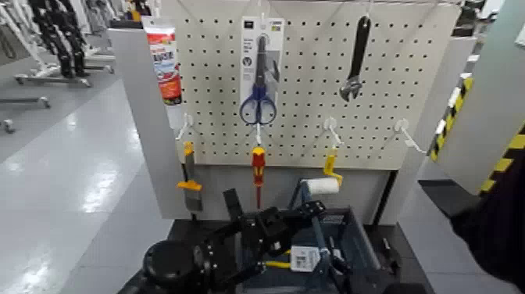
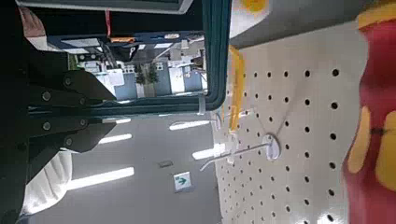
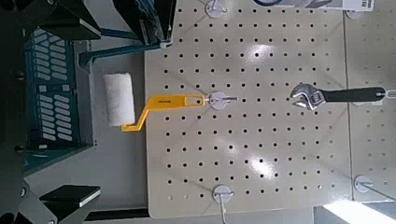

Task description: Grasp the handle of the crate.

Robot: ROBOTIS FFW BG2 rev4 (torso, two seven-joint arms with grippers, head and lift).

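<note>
The dark grey-blue slatted crate [image 1: 351,242] stands on the low platform under the pegboard; it also shows in the right wrist view [image 3: 51,89]. Its thin blue-grey handle [image 1: 315,231] stands raised over the crate's middle. My left gripper [image 1: 311,209] reaches in from the lower left and is at the handle's upper part. In the left wrist view its dark fingers [image 2: 70,79] lie apart on either side of the handle bar [image 2: 159,106]. My right gripper [image 3: 28,107] is open and hangs back, facing the crate and the pegboard.
The white pegboard [image 1: 312,94] stands right behind the crate. It holds blue scissors [image 1: 258,102], a black wrench [image 1: 355,59], a red-yellow screwdriver [image 1: 258,168], a paint roller [image 1: 322,186] and a scraper [image 1: 190,188]. My right arm [image 1: 500,227] is at the right.
</note>
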